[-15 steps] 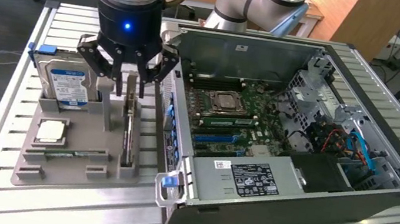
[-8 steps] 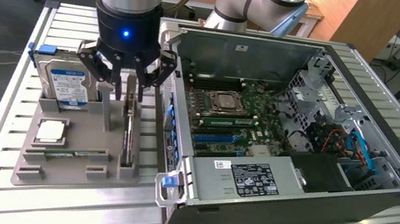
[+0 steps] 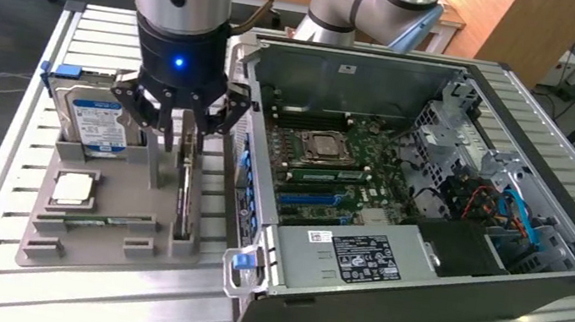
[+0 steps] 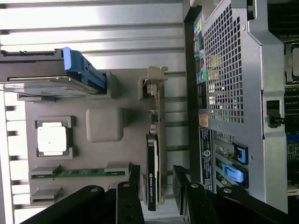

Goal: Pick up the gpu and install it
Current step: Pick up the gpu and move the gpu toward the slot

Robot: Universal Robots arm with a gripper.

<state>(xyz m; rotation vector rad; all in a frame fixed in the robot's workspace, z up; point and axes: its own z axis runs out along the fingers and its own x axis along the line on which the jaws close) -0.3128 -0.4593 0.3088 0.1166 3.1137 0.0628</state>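
1. With my gripper [image 3: 183, 141] part open, I hang over the grey holder tray [image 3: 46, 249], which lies on the exterior view's left of the computer case [image 3: 541, 293]. I hold nothing.
2. The gpu [image 3: 186, 197] stands on its edge in a slot of this tray, just beside the case wall. My two fingers are low, one on each side of the card, and I see a gap between them and it.
3. In the wrist view the gpu [image 4: 152, 179] shows between my black fingers [image 4: 132, 186]. Its black part carries a small green mark and a line of white writing, too small for me to read.
4. A hard drive [image 3: 98, 120] stands upright in another slot, on the exterior view's left of the gpu, in a blue carrier. Its label is blue and white, but I cannot read the words.
5. A silver processor chip [image 3: 72, 189] lies flat in the tray, and a narrow green memory stick [image 3: 96, 220] lies in a slot near it.
6. The case is open upward and the motherboard [image 3: 343, 169] shows inside. The power supply [image 3: 364, 258] has a black label with white print and a white sticker beside it. Neither is readable to me.
7. A blue light [image 3: 178, 62] shines on the body of my gripper.
8. Tray and case rest on a table [image 3: 129, 308] of metal slats.
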